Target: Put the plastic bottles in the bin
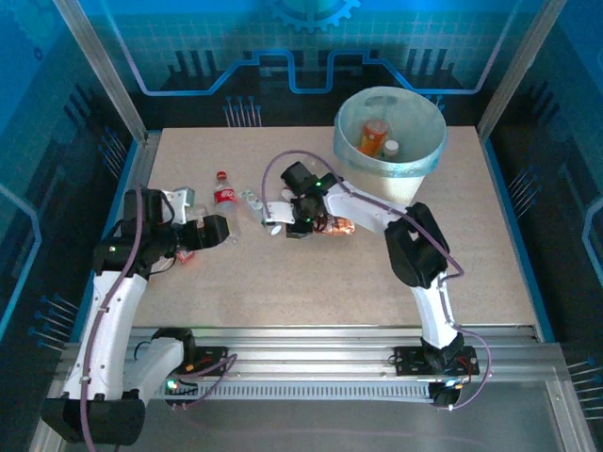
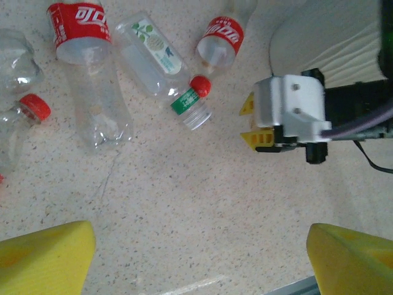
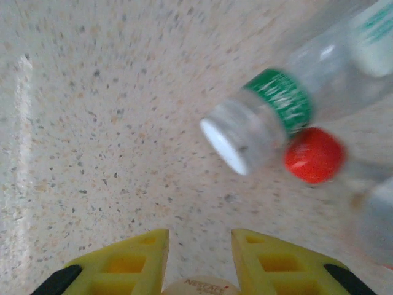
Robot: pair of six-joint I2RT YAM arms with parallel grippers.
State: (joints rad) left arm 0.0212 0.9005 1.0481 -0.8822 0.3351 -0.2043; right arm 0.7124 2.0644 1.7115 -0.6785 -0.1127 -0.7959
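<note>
**Bench.** The bench (image 1: 311,282) is a speckled beige slab across the middle of the top view.

**Bin and contents.** The bin (image 1: 407,184) stands upright at the upper right of the bench. It is round and silvery-white, and a pale blue-green bag is folded over its rim. An orange bottle (image 1: 374,137) lies inside. Just to its right is a white-topped item (image 1: 391,147), too small to identify.

**Left pincer.** In the left wrist view the left pincer (image 2: 199,261) is wide apart. Its yellow fingertips (image 2: 46,258) sit in the two lower corners, with bare bench between them.

**Right pincer.** In the right wrist view the right pincer (image 3: 199,261) is drawn together. Its yellow fingers (image 3: 123,264) are clamped on a pale round cap (image 3: 199,287) with printed lettering at the bottom edge.

**Bottles on the bench.** The other plastic bottles lie left of centre in the top view, one of them close to the bin.
- A brown bottle (image 1: 336,226) is held in the right pincer.
- A wide clear bottle (image 2: 92,80) with a red label lies at the upper left of the left wrist view.
- A slim clear bottle (image 2: 153,58) with a green neck band and a white cap lies diagonally beside it.
- A red-labelled bottle (image 2: 219,40) has a red cap that touches that green band.
- A crumpled clear bottle (image 2: 15,123) with a red cap lies at the left edge.
</note>
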